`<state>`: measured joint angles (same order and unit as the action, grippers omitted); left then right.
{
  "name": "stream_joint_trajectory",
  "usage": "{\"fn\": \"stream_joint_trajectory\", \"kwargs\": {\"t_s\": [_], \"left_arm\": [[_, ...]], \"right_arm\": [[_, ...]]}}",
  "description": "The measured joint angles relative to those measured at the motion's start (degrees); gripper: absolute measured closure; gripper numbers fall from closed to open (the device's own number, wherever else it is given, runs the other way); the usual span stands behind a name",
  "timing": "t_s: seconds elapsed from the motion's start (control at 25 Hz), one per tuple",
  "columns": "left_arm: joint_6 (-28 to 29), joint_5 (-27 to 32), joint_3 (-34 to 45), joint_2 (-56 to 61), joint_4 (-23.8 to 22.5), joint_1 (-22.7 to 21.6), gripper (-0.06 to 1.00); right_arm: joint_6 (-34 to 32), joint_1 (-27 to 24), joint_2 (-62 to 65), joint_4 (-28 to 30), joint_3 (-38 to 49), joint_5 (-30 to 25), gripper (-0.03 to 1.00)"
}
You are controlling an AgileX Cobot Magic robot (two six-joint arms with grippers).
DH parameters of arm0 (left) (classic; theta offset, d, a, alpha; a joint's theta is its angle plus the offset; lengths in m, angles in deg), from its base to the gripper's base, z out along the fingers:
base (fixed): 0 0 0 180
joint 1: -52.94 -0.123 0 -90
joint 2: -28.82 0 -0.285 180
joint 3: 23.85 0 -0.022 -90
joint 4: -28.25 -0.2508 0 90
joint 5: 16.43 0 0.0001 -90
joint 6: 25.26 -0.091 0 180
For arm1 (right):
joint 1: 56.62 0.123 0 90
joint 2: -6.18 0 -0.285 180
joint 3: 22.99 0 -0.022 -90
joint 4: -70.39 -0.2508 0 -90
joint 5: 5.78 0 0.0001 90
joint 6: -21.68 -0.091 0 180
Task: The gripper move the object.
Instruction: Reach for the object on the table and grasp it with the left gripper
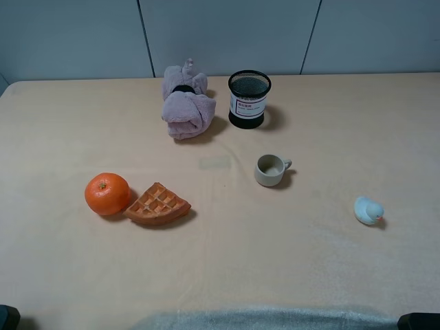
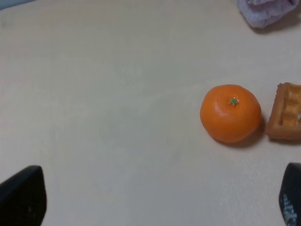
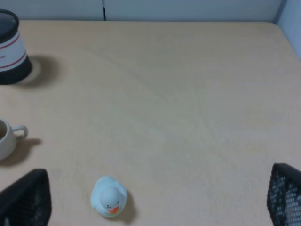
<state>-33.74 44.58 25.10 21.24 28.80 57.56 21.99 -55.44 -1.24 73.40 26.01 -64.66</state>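
The object, a round bright orange fruit point(image 1: 106, 194) with a small green stem dimple, rests on the table at the left, touching or almost touching the waffle wedge. It also shows in the left wrist view point(image 2: 230, 113). My left gripper point(image 2: 157, 200) is open and empty, its two black fingers point(image 2: 22, 195) spread wide, well short of the fruit. My right gripper point(image 3: 155, 197) is open and empty, its fingers point(image 3: 26, 197) spread wide, near a pale blue toy duck. In the high view only dark arm tips show at the bottom corners point(image 1: 8, 317).
An orange-brown waffle wedge point(image 1: 157, 204) lies right of the fruit. A grey cup point(image 1: 271, 170) stands mid-table, a black mesh holder point(image 1: 248, 99) and a crumpled mauve cloth point(image 1: 184, 103) at the back. A pale blue duck point(image 1: 368, 210) sits at the right.
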Motion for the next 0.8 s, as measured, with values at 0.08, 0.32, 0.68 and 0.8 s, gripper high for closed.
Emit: {"fn": "stream_joint_trajectory", "kwargs": {"t_s": [0.08,0.32,0.68,0.8], "left_arm": [[0.0,0.0,0.0,0.0,0.0,0.0,-0.05],[0.0,0.0,0.0,0.0,0.0,0.0,-0.05],[0.0,0.0,0.0,0.0,0.0,0.0,-0.05],[0.0,0.0,0.0,0.0,0.0,0.0,-0.05]], "right_arm": [[0.0,0.0,0.0,0.0,0.0,0.0,0.28],[0.0,0.0,0.0,0.0,0.0,0.0,0.28],[0.0,0.0,0.0,0.0,0.0,0.0,0.28],[0.0,0.0,0.0,0.0,0.0,0.0,0.28]]}}
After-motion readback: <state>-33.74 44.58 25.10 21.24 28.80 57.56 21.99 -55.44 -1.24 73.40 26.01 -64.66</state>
